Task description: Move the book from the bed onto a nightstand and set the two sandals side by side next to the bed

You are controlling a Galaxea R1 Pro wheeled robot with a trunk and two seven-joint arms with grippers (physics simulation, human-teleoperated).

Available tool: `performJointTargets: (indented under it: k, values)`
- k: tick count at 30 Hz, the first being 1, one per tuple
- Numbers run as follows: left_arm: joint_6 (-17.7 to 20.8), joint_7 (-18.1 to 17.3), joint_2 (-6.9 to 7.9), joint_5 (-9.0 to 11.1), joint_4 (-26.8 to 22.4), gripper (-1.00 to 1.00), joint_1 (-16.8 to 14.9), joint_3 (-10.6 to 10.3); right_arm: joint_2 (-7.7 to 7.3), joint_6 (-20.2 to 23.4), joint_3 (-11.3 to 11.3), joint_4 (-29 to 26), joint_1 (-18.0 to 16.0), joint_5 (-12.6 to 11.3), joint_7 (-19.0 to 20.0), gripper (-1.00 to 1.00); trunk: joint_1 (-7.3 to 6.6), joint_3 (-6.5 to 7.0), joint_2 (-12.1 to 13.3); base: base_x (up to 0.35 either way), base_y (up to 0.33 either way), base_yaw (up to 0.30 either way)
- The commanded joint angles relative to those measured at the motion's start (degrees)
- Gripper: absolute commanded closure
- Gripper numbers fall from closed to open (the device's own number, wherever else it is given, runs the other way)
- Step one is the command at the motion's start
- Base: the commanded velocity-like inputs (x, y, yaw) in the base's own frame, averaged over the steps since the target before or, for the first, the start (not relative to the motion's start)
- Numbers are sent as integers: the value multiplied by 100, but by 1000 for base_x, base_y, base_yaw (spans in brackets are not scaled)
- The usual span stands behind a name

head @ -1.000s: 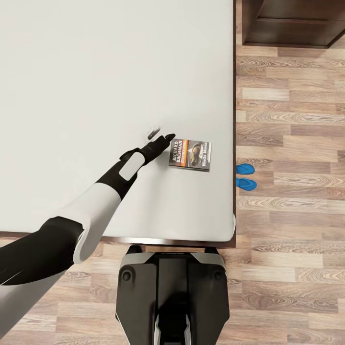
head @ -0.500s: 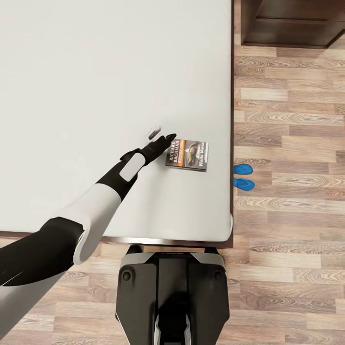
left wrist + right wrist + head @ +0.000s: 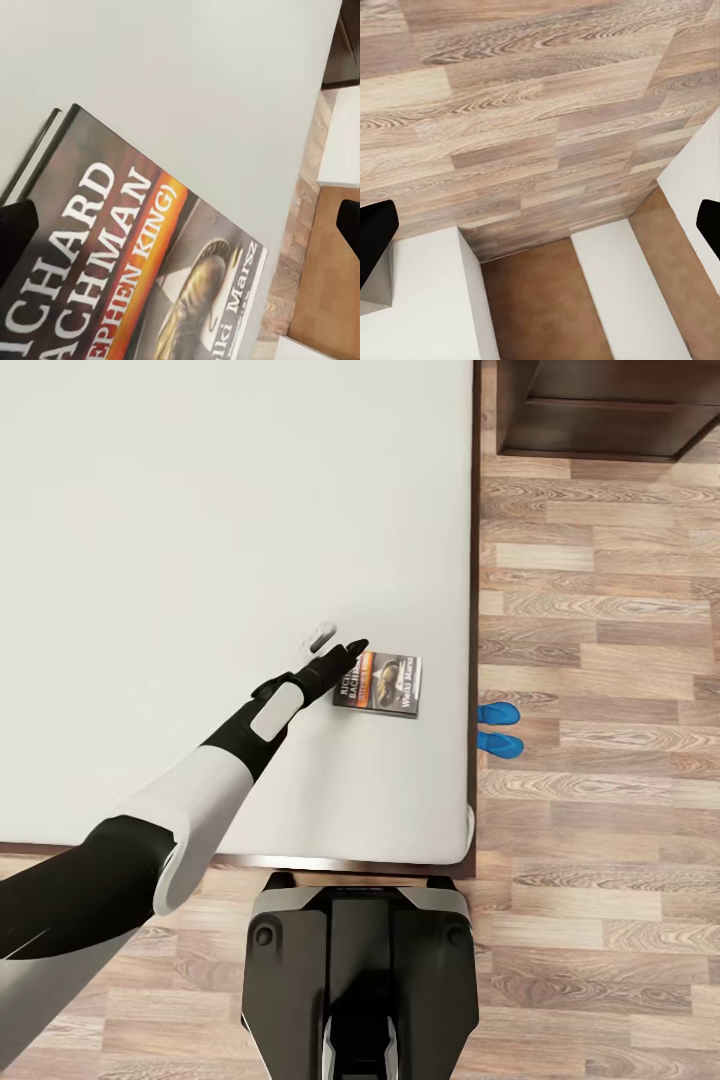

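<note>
The book [image 3: 382, 683] lies flat on the bed [image 3: 200, 510], close to the mattress's right edge, with its dark cover and orange band facing up. My left gripper [image 3: 340, 644] hovers over the book's left end, open with nothing in it. In the left wrist view the book [image 3: 142, 255] sits just beyond the gripper [image 3: 180, 225], whose fingertips [image 3: 15, 232] stand wide apart. Two blue sandals [image 3: 498, 727] lie side by side on the floor by the bed's right side. A nightstand [image 3: 600, 410] stands at the far right. My right gripper [image 3: 540, 229] is open over the wood floor.
Wood-plank floor [image 3: 600, 660] runs along the bed's right side and foot. My dark base [image 3: 355, 980] stands against the foot of the bed. The bed's dark frame [image 3: 330, 862] edges the mattress in front of the base.
The view has shifted, so bed, book and floor sit further left in the picture. The left gripper's tips now overlap the book's left end; a second ago they stood just at its corner.
</note>
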Motion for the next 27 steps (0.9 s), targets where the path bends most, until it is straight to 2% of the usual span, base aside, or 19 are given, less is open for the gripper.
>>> performJointTargets:
  k: [1, 27]
  values:
    - [11, -11, 0, 32, 2, -100, 1, -2, -1, -22, -47, 10, -3, 60, -18, -100, 3, -5, -9, 0, -25, 0]
    - [-18, -18, 0, 32, -4, -100, 11, -12, 4, -22, -44, 10, -3, 60, -18, -100, 3, -5, -9, 0, -5, 0]
